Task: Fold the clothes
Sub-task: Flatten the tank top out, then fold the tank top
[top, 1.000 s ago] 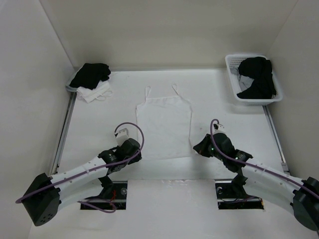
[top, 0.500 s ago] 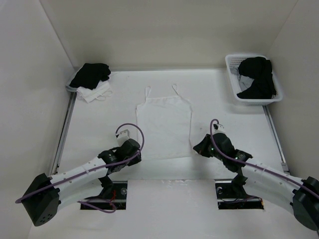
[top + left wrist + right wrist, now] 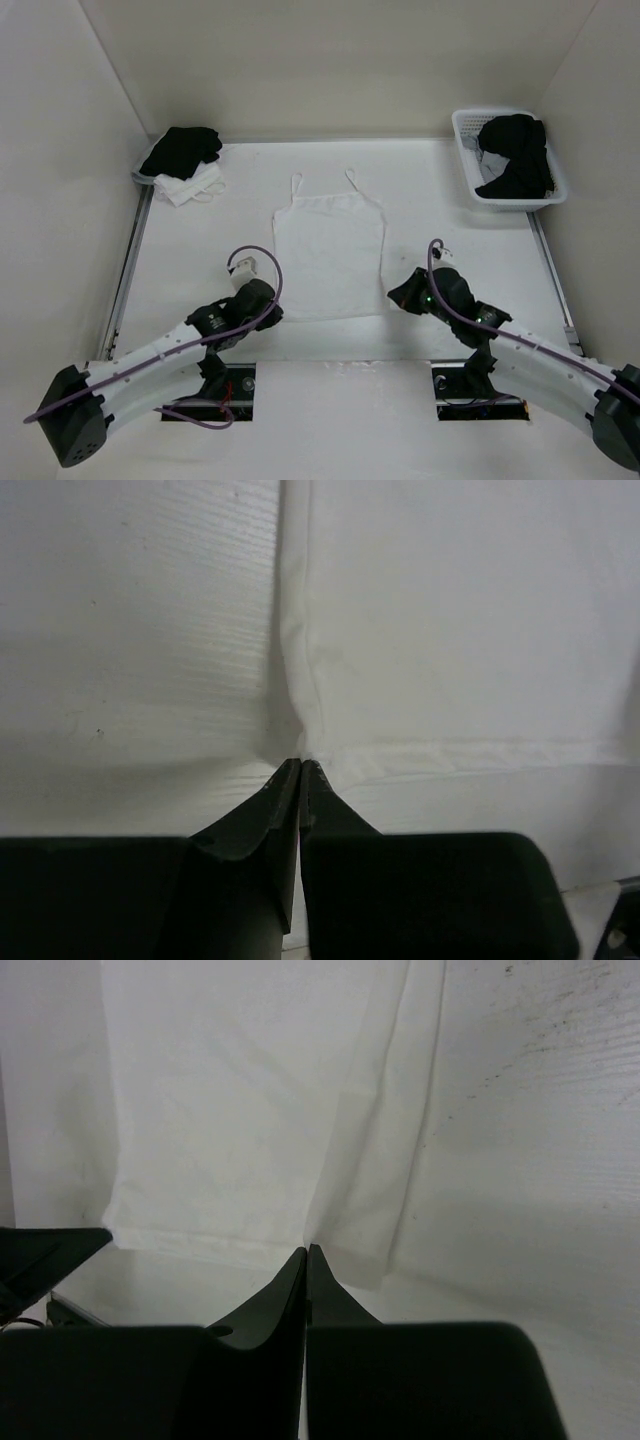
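Here's the top [image 3: 329, 255], spread flat and face up in the middle of the table [image 3: 450, 220], straps [image 3: 297, 186] pointing to the table's far edge and hem toward the near edge, where the arms sit. Left gripper [image 3: 300, 770] is down at the hem's left corner, fingers shut but for a slight gap, and the wrist view shows the corner fabric puckering right into the tips: that's a pinch on the top. Right gripper [image 3: 306, 1252] is on the hem near its right corner, fingers shut tight, with soft creases in the cloth running straight down to where the tips meet, so it has a nip of the hem too. Both arms reach in low from the table's near edge, one on each side of the garment. The body of the top lies smooth between them. Over at the table's far right corner a white basket [image 3: 462, 130] holds black clothes [image 3: 515, 150]. At the far left corner a black heap [image 3: 182, 150] lies over a white garment [image 3: 195, 188], well apart from the action
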`<move>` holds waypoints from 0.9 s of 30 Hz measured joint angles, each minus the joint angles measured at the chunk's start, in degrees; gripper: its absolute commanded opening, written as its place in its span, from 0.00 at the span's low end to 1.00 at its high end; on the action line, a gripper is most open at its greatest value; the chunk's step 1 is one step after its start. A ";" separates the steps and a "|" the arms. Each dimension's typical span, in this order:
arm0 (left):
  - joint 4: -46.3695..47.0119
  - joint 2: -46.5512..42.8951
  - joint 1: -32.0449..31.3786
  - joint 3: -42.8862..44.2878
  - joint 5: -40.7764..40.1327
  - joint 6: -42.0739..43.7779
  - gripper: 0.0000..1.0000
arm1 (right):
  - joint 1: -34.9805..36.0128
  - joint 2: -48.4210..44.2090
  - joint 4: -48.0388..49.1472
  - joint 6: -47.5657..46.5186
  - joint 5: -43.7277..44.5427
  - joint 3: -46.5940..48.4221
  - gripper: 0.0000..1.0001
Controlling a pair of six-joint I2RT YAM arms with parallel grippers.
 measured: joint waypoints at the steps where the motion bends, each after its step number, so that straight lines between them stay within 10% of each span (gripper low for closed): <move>1: -0.24 -1.90 -0.02 0.02 -0.13 0.02 0.00 | 0.00 -0.46 -0.20 0.02 0.02 0.00 0.01; 14: -17.05 -24.26 0.28 7.02 -5.35 -1.70 0.01 | 12.52 -11.04 -16.85 6.08 6.47 3.21 0.00; 27: 5.35 -3.37 21.73 13.38 -2.69 6.56 0.02 | -6.05 10.80 -9.33 -4.85 3.43 20.37 0.01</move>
